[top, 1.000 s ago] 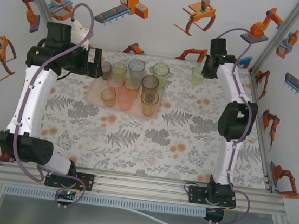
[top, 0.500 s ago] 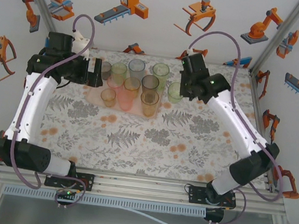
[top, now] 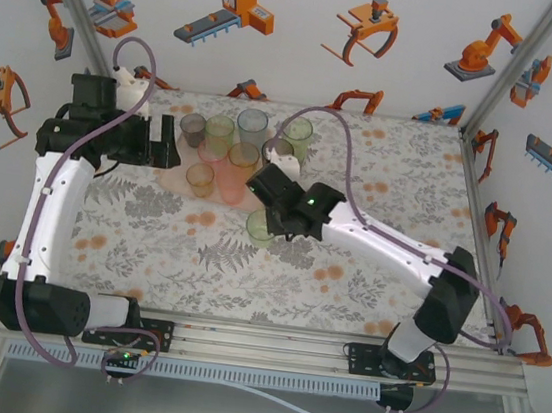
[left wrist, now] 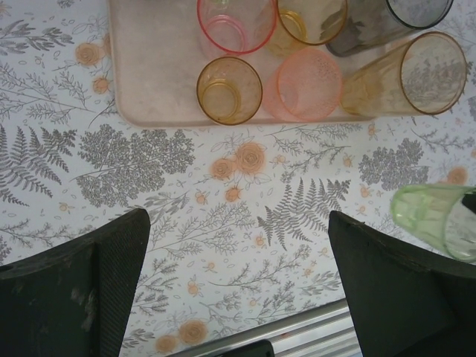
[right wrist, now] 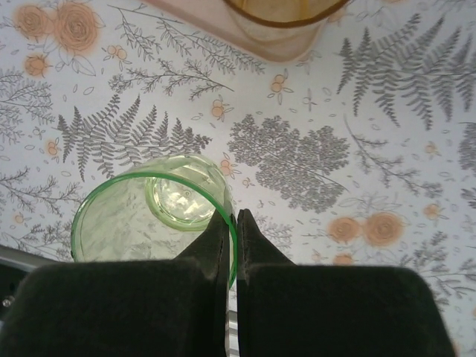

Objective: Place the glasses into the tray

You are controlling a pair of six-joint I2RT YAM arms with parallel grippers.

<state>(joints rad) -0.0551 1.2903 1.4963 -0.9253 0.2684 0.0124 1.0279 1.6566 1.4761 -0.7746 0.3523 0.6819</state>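
A green glass (right wrist: 141, 223) hangs over the tablecloth just in front of the tray, with my right gripper (right wrist: 232, 217) shut on its rim, one finger inside and one outside. From above, that glass (top: 259, 229) and right gripper (top: 273, 222) sit near the table's middle. The pale pink tray (top: 172, 180) holds several glasses, among them a grey one (top: 193, 128), an orange one (top: 200, 178) and a pink one (top: 230, 187). My left gripper (top: 170, 143) stands open at the tray's left edge, with nothing between its fingers (left wrist: 82, 290). The tray (left wrist: 149, 74) lies ahead of it.
The right arm (top: 382, 242) stretches diagonally across the table from the front right, over the tray's right end. A metal rail (top: 259, 341) runs along the near edge. Side walls close in the table left and right.
My right arm has swung from the back right corner to the middle of the table, carrying the green glass. The left gripper has drawn back slightly toward the near edge.
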